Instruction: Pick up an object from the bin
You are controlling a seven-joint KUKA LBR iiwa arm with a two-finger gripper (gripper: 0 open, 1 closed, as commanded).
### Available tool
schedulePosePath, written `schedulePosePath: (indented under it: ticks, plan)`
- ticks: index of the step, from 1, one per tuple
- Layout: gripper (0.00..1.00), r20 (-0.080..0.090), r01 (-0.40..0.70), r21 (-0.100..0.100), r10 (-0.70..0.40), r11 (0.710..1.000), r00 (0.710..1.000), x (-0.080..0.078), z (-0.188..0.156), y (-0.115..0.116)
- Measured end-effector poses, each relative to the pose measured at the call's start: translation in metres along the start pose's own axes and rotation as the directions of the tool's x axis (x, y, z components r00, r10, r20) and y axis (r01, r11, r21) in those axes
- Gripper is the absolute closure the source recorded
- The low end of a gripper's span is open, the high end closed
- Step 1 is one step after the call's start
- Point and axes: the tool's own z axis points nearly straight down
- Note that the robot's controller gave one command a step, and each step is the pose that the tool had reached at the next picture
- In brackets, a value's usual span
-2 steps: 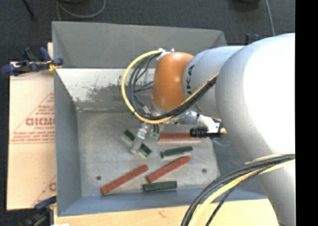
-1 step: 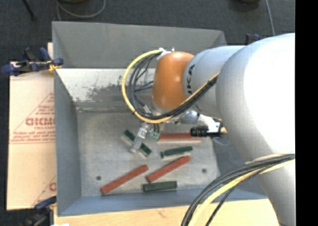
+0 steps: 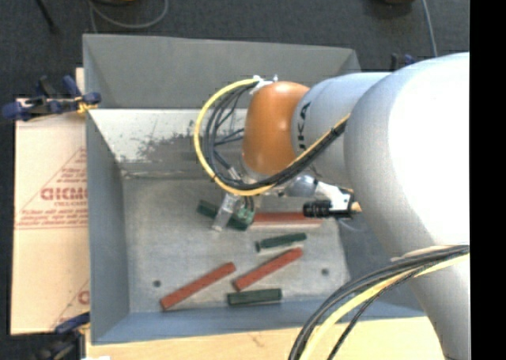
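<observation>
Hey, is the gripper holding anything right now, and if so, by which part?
It cannot be told. The gripper sits low in the bin, right beside a small dark green piece, but no hold on it is visible.

Dark letters, most likely KUKA, stand on the white arm [image 3: 303, 133] beside its orange cover [image 3: 273, 125]; the red print on the cardboard [image 3: 47, 255] is not readable.
</observation>
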Motion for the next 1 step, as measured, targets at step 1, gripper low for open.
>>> schedulePosePath:
  ticks: [1]
  plan:
    - [1.0, 0.0, 0.001, -0.002, -0.001, 1.0, 1.0, -0.0019, -0.035, 0.0004]
